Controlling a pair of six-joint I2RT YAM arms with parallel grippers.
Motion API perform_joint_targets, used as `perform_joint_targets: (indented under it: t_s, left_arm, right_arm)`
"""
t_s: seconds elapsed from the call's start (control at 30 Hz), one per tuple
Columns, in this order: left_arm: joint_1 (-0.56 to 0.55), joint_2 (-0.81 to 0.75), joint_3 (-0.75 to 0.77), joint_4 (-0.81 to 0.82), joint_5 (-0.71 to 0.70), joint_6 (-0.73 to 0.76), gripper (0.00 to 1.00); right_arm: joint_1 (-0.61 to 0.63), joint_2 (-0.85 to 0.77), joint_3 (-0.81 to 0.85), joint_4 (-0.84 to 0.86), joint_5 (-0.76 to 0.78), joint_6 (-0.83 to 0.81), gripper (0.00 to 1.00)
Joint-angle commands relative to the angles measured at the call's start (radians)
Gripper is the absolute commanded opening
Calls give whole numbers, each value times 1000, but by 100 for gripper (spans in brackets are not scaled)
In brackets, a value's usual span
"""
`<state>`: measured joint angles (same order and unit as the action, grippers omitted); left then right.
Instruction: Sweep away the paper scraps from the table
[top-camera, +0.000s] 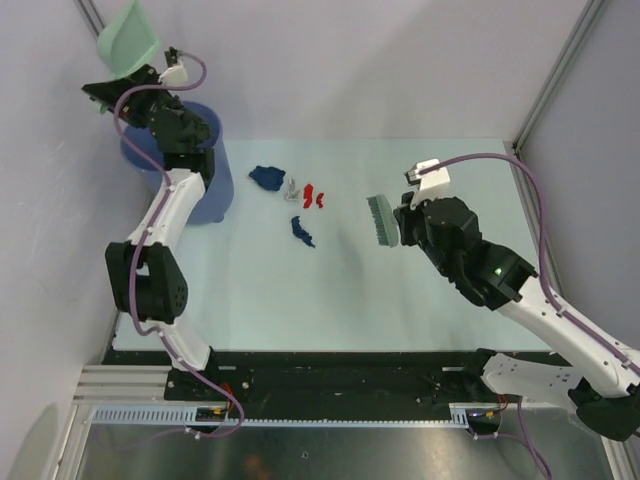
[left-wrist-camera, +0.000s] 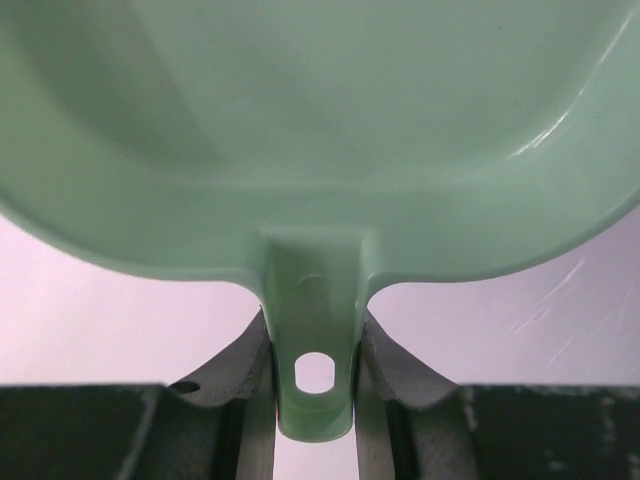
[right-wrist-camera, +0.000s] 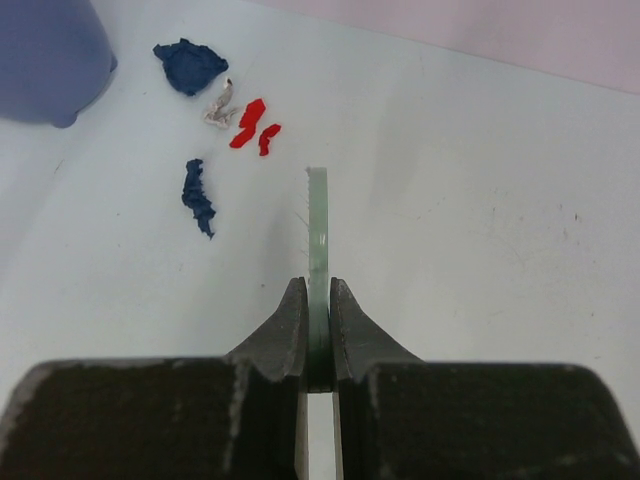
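right now my left gripper (left-wrist-camera: 315, 400) is clamped on the dustpan (left-wrist-camera: 320, 120) handle, high over the blue bucket (top-camera: 222, 178). my right gripper (right-wrist-camera: 318, 345) pinches the brush (right-wrist-camera: 317, 225) tight. paper scraps (top-camera: 309, 193) lie on the table (top-camera: 400, 300) near the bucket — left of the bristles. risk: with the pan up there, a sweep just scatters the light wads against the bucket. pan shows no scraps — bucket's inside is hidden.
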<state>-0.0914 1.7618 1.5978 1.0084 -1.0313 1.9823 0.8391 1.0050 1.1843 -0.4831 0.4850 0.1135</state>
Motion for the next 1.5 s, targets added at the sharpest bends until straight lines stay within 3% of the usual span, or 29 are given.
perform_joint_targets:
  t_s: [0.0, 0.03, 0.07, 0.1, 0.27, 0.33, 0.47, 0.53, 0.57, 0.63, 0.67, 0.8, 0.93, 1.0, 1.17, 1.27, 1.47]
  left_arm:
    - [1, -152, 21, -383, -136, 249, 0]
    - [1, -179, 31, -575, -135, 101, 0]
    - [1, -206, 54, -990, -125, -51, 0]
    - [2, -206, 126, -1140, -107, -285, 0]
    - [51, -211, 183, -1365, -4, -476, 0]
    - [51, -206, 243, -1479, 63, -632, 0]
    - [51, -212, 439, -1819, 226, -944, 0]
    - [50, -231, 470, -1940, 316, -1046, 0]
    - [50, -255, 468, -2047, 408, -1136, 0]
    - [50, -307, 441, -2181, 514, -1215, 0]
    - [50, -327, 392, -2218, 628, -1284, 0]
    - [51, -432, 219, -2337, 860, -1384, 0]
    - [51, -539, 53, -2337, 936, -1422, 0]
    - [53, -561, -5, -2337, 948, -1433, 0]
    - [53, -594, -113, -2335, 932, -1424, 0]
    - [51, -588, -166, -2335, 973, -1407, 0]
    - [35, -568, -265, -2335, 1022, -1361, 0]
  right_arm:
    - [-1, 36, 5, 103, -12, -49, 0]
    - [-8, 49, 5, 136, -23, -76, 0]
    - [-14, 75, 5, 156, -49, -87, 0]
    - [-17, 90, 5, 179, -68, -98, 0]
    - [-118, 190, 5, 414, -323, -37, 0]
    - [-123, 271, 3, 569, -382, -70, 0]
    - [-117, 449, 6, 831, -406, -417, 0]
    - [-117, 568, 14, 981, -393, -565, 0]
    - [-123, 614, 40, 1015, -405, -704, 0]
    - [-123, 755, 87, 1054, -411, -819, 0]
    - [-124, 805, 160, 1052, -407, -874, 0]
    - [-95, 1039, 292, 1103, -353, -1151, 0]
    - [-63, 1233, 443, 1000, -348, -1310, 0]
    - [-51, 1247, 456, 904, -384, -1350, 0]
    - [-12, 1097, 309, 660, -522, -1390, 0]
    - [49, 1009, 157, 556, -456, -1369, 0]
    - [191, 700, -193, 558, -441, -1194, 0]
